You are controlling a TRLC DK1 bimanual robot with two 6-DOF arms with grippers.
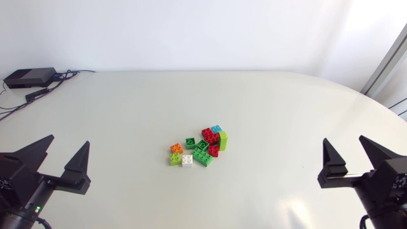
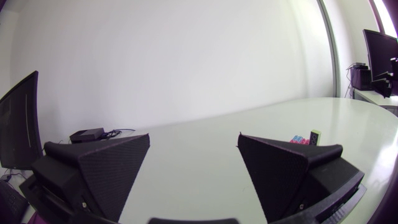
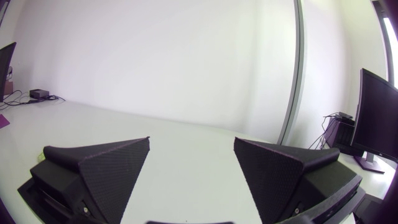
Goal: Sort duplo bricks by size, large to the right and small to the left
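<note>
Near the middle of the white counter [image 1: 267, 102], a tight cluster of duplo bricks [image 1: 198, 147] — each touching or just beside its neighbour. At the far side, a red brick [image 1: 209, 133] against a small cyan brick [image 1: 217, 129], with an upright lime brick [image 1: 223, 140] at the right edge. Through the middle, several green bricks [image 1: 202, 146]. At the near left, a small orange brick [image 1: 177, 148], a white brick [image 1: 187, 160] and a pale green brick [image 1: 173, 159]. Well apart from the pile, low at the near left of the counter, the left arm [image 1: 25, 191], with the left jaws spread wide over bare surface. At the near right, the right arm [image 1: 381, 181], its right jaws spread just as wide and gripping nothing. In the left wrist view, ahead of the jaws and off to the right, the lime brick [image 2: 316, 137] standing beside a glimpse of red and cyan. At the far left corner, a black box [image 1: 29, 77] with cables [image 1: 63, 75] — well away from the bricks.
</note>
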